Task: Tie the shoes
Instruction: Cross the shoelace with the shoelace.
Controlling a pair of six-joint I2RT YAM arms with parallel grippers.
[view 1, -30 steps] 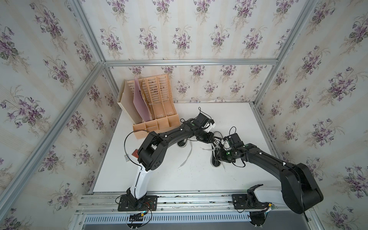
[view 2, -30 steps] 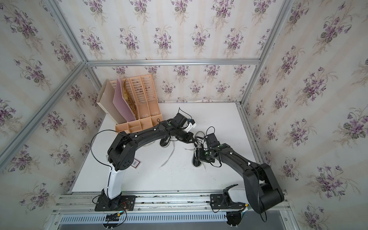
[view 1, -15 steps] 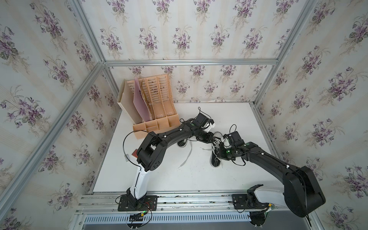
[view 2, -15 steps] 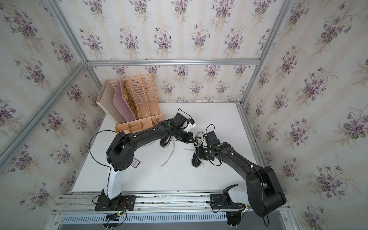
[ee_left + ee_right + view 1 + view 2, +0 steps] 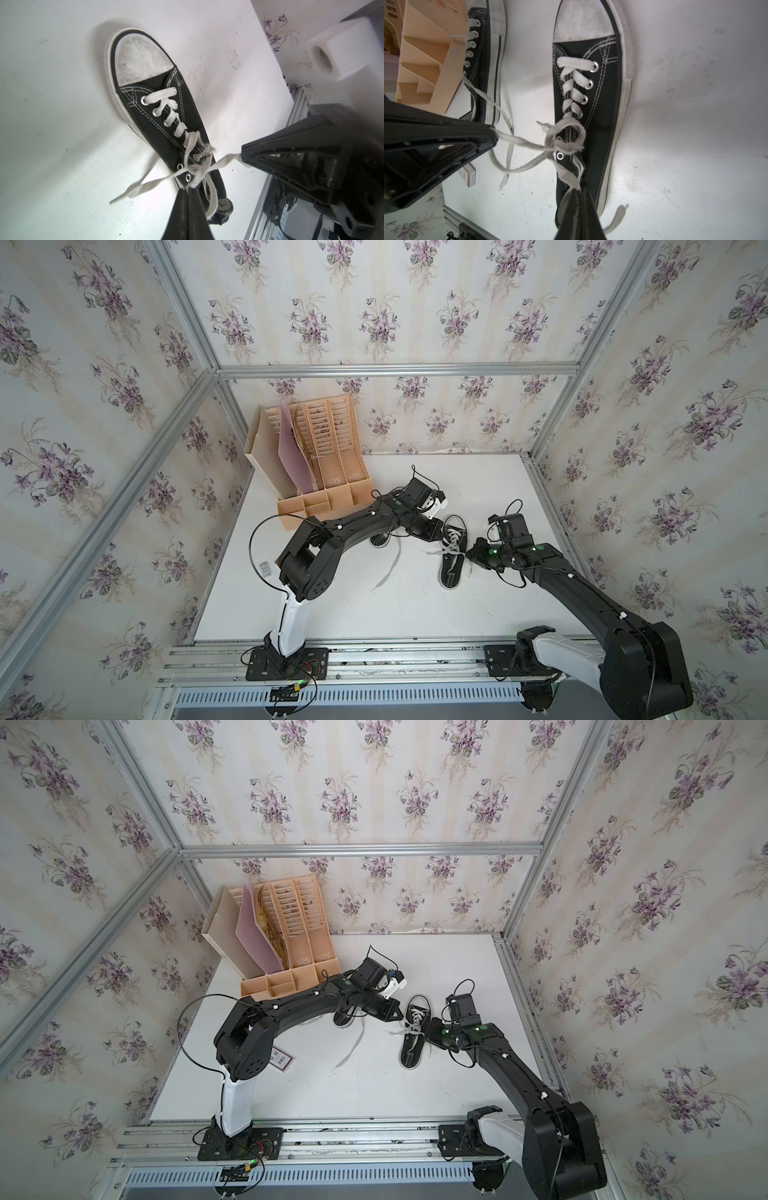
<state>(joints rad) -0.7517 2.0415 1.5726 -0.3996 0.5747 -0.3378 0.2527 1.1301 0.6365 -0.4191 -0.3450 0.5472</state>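
Note:
One of the shoes (image 5: pixel 452 568), black with a white toe cap, lies mid-table in both top views (image 5: pixel 411 1052). My left gripper (image 5: pixel 188 188) is shut on one strand of its white lace (image 5: pixel 204 152) beside the top eyelets. On the shoe's other side, my right gripper (image 5: pixel 577 190) is shut on another strand of that lace (image 5: pixel 564 143). The two strands meet in a loose crossing over the tongue. The grippers flank the shoe in a top view, left (image 5: pixel 435 531) and right (image 5: pixel 469 551). The second shoe (image 5: pixel 483 62) lies partly under my left arm (image 5: pixel 380 540).
A tan desk organizer (image 5: pixel 320 472) with a pink folder stands at the back left, close to the second shoe. That shoe's loose lace (image 5: pixel 388 568) trails toward the front. A small card (image 5: pixel 265 568) lies by the left arm's base. A metal rail (image 5: pixel 552 510) edges the table on the right.
My right gripper has closed on the lace strand. The right arm has shifted slightly and the lace runs slack between both grippers. The left gripper stays shut.

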